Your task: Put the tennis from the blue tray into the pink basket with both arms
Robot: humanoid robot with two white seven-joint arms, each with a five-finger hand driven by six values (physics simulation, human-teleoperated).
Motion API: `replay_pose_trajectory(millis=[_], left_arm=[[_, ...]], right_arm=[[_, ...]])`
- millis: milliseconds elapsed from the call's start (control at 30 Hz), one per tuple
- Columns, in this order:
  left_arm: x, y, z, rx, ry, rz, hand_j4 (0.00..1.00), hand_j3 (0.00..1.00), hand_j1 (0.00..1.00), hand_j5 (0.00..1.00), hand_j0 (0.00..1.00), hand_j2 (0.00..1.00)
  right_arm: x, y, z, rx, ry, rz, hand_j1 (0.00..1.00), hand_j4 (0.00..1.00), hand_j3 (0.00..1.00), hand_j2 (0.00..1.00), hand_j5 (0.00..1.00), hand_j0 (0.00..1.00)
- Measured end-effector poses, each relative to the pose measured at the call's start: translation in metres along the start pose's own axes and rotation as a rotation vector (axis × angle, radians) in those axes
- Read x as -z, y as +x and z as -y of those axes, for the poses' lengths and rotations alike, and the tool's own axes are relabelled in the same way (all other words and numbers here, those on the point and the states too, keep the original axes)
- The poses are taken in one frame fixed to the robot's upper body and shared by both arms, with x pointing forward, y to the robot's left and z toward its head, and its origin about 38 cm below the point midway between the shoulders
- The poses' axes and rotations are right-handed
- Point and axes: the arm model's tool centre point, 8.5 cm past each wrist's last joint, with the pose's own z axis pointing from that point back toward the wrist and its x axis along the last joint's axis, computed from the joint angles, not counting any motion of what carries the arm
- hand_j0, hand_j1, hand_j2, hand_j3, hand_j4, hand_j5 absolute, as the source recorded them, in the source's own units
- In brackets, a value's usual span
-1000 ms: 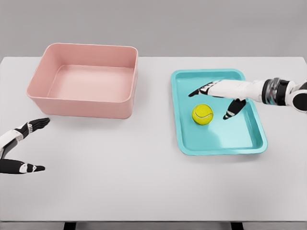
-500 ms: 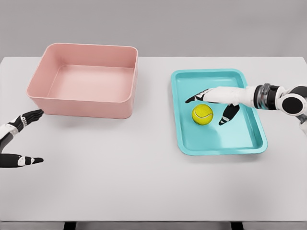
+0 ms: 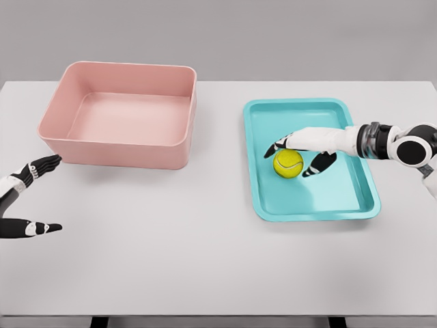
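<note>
Reaching in from 3 o'clock, my right hand (image 3: pixel 300 152) hangs over the tennis ball (image 3: pixel 288 163) with its fingers (image 3: pixel 278 145) spread; the long dark-tipped ones arch across the ball's far side, while the thumb drops down just beside it at 3 o'clock. I cannot tell whether any fingertip touches the ball, and nothing is gripped. The ball is a fuzzy yellow-green sphere with a pale curved seam, sitting on the floor of the blue tray (image 3: pixel 266 205), a little left of its middle. That tray is a shallow rounded rectangle in glossy turquoise with a low raised rim, lying at about 2 o'clock on the smooth matte white surface (image 3: pixel 205 260). Well apart from it, at 10 o'clock, stands the pink basket (image 3: pixel 116 147), a deep smooth-walled tub with rounded corners and a thick lip. My left hand (image 3: pixel 27 198) shows at 8 o'clock by the edge, open and holding nothing: one set of fingers points toward the basket's near left corner, the thumb lying lower, apart from them
</note>
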Motion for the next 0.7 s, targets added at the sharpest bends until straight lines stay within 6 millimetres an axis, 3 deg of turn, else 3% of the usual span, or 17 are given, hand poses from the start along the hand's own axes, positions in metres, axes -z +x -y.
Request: replay_pose_trajectory(millis=[367,467,600,700], left_arm=[[0.0,0.0,0.001,0.0,-0.001,-0.001,1.0,1.0,1.0,1.0,1.0,1.0],[0.0,0.0,0.0,0.0,0.0,0.0,1.0,1.0,1.0,1.0,1.0,1.0],[0.0,0.0,0.0,0.0,0.0,0.0,1.0,1.0,1.0,1.0,1.0,1.0],[0.0,0.0,0.001,0.0,-0.001,-0.001,1.0,1.0,1.0,1.0,1.0,1.0]], right_arm=[[0.001,0.003,0.004,-0.01,-0.011,0.018,0.45,0.45,0.45,0.45,0.45,0.45],[-0.003,0.006,0.022,-0.038,-0.038,0.023,0.41,0.41,0.41,0.41,0.41,0.41],[-0.005,0.021,0.035,-0.086,-0.073,0.077,0.41,0.41,0.41,0.41,0.41,0.41],[-0.002,0.05,0.041,-0.142,-0.092,0.155,0.41,0.41,0.41,0.41,0.41,0.41]])
